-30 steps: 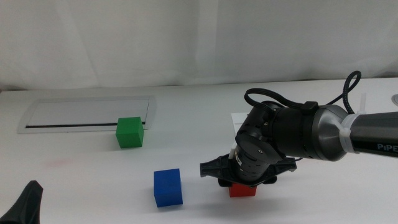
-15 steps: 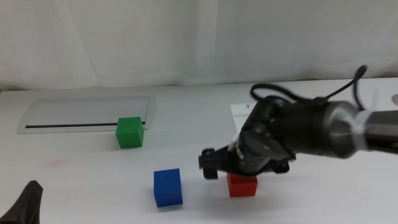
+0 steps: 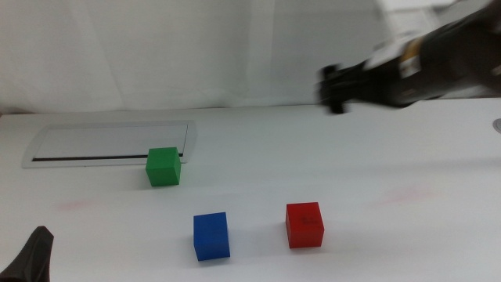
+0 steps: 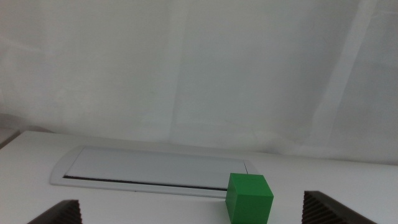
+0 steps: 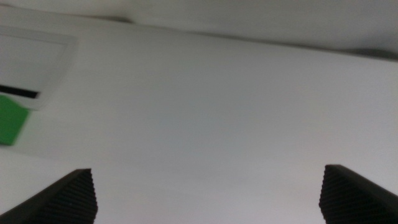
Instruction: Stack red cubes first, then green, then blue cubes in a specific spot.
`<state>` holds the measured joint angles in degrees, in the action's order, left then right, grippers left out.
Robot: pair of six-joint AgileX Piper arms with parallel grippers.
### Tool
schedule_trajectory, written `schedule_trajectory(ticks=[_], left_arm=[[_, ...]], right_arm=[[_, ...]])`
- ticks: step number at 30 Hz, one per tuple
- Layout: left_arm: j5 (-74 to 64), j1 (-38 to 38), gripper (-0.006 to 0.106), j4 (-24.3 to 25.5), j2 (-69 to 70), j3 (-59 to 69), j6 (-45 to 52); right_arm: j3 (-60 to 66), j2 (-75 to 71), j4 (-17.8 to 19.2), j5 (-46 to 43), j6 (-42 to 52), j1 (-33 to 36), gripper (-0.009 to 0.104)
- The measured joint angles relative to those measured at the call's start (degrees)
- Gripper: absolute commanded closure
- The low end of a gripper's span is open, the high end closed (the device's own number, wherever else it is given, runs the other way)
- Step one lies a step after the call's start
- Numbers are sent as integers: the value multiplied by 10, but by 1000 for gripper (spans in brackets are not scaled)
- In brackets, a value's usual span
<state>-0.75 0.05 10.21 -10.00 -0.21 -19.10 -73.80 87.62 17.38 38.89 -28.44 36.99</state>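
Note:
The red cube sits alone on the white table, front centre-right, with nothing touching it. To its left is the blue cube. Further back on the left, the green cube rests against the front edge of a flat tray. My right gripper is high above the table at the back right, blurred by motion, open and holding nothing. My left gripper waits at the front left corner, open, facing the green cube from a distance.
A flat white tray with a dark slot lies at the back left, right behind the green cube. A white curtain closes off the rear of the table.
My right gripper let go of the red cube and swung up and to the back right, away from the table. The red cube stays where it was set. The left arm is still.

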Motion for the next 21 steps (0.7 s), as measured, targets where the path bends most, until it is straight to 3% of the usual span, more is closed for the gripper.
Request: schedule_trajectory(ticks=[4,6,12,21], left_arm=[[0,0,12,0,0,0,-5],[0,0,12,0,0,0,-9],[1,0,12,0,0,0,-33],[-36,-25,12,0,0,-9,-65]], right_arm=[[0,-48,-36,54,136,-55,1],[0,-76,-47,93,188,-58,1],[44,-196,-125,133,284,-58,1],[148,-333,-137,153,323,-58,1]])
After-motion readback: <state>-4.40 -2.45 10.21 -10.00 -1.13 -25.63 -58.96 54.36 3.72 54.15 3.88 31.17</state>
